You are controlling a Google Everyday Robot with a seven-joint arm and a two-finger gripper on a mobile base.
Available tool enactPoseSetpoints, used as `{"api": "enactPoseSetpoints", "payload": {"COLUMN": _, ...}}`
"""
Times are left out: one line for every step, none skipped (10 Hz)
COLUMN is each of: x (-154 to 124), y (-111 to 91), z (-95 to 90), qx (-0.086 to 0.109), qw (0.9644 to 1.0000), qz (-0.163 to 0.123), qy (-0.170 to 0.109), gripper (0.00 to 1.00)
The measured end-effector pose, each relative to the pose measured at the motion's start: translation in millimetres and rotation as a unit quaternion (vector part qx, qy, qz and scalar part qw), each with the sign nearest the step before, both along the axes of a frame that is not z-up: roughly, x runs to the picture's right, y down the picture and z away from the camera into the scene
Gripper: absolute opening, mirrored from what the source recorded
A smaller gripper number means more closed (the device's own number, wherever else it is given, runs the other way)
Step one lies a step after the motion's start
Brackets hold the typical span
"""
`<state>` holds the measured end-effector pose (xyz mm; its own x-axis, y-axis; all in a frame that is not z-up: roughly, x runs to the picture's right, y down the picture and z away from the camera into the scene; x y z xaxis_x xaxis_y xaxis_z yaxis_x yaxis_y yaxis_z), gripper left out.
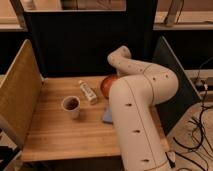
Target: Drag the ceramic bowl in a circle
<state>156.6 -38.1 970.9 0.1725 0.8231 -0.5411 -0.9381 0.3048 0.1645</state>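
The orange-red ceramic bowl (106,85) is held just above the wooden table (55,132), right of centre toward the back. Its right half is hidden behind my white arm (135,110). The arm curls over from the right, and its wrist (120,55) points down at the bowl's far side. My gripper (115,74) is at the bowl's back rim and is mostly hidden by the arm.
A small white cup with dark contents (71,105) stands left of the bowl. A white tube-like packet (88,92) lies between cup and bowl. A blue flat object (107,116) lies in front of the bowl. Panels wall the table's left (17,95), back and right.
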Motion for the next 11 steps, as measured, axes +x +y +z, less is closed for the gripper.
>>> {"api": "enactPoseSetpoints", "payload": {"x": 3, "y": 2, "z": -8.1, "qx": -0.002, "qw": 1.0, "qz": -0.009, "qy": 0.002, "gripper": 0.0}}
{"api": "enactPoseSetpoints", "payload": {"x": 9, "y": 5, "z": -15.8, "qx": -0.004, "qw": 0.9998, "qz": -0.017, "qy": 0.009, "gripper": 0.0}}
{"api": "enactPoseSetpoints", "payload": {"x": 25, "y": 8, "z": -27.5, "qx": -0.007, "qw": 0.9993, "qz": -0.027, "qy": 0.026, "gripper": 0.0}}
{"api": "enactPoseSetpoints", "payload": {"x": 41, "y": 9, "z": -34.3, "qx": -0.008, "qw": 0.9984, "qz": -0.031, "qy": 0.046, "gripper": 0.0}}
{"api": "enactPoseSetpoints", "payload": {"x": 56, "y": 7, "z": -38.2, "qx": -0.007, "qw": 0.9973, "qz": -0.033, "qy": 0.066, "gripper": 0.0}}
{"api": "enactPoseSetpoints", "payload": {"x": 71, "y": 3, "z": -38.7, "qx": -0.004, "qw": 0.9957, "qz": -0.033, "qy": 0.086, "gripper": 0.0}}
{"api": "enactPoseSetpoints", "payload": {"x": 82, "y": -6, "z": -34.3, "qx": 0.002, "qw": 0.9937, "qz": -0.033, "qy": 0.107, "gripper": 0.0}}
{"api": "enactPoseSetpoints", "payload": {"x": 82, "y": -11, "z": -28.6, "qx": 0.004, "qw": 0.9929, "qz": -0.032, "qy": 0.114, "gripper": 0.0}}
{"api": "enactPoseSetpoints", "payload": {"x": 77, "y": -15, "z": -21.9, "qx": 0.007, "qw": 0.9927, "qz": -0.031, "qy": 0.116, "gripper": 0.0}}
{"api": "enactPoseSetpoints", "payload": {"x": 62, "y": -18, "z": -10.5, "qx": 0.009, "qw": 0.9932, "qz": -0.03, "qy": 0.112, "gripper": 0.0}}
{"api": "enactPoseSetpoints", "payload": {"x": 51, "y": -18, "z": -5.5, "qx": 0.007, "qw": 0.994, "qz": -0.031, "qy": 0.104, "gripper": 0.0}}
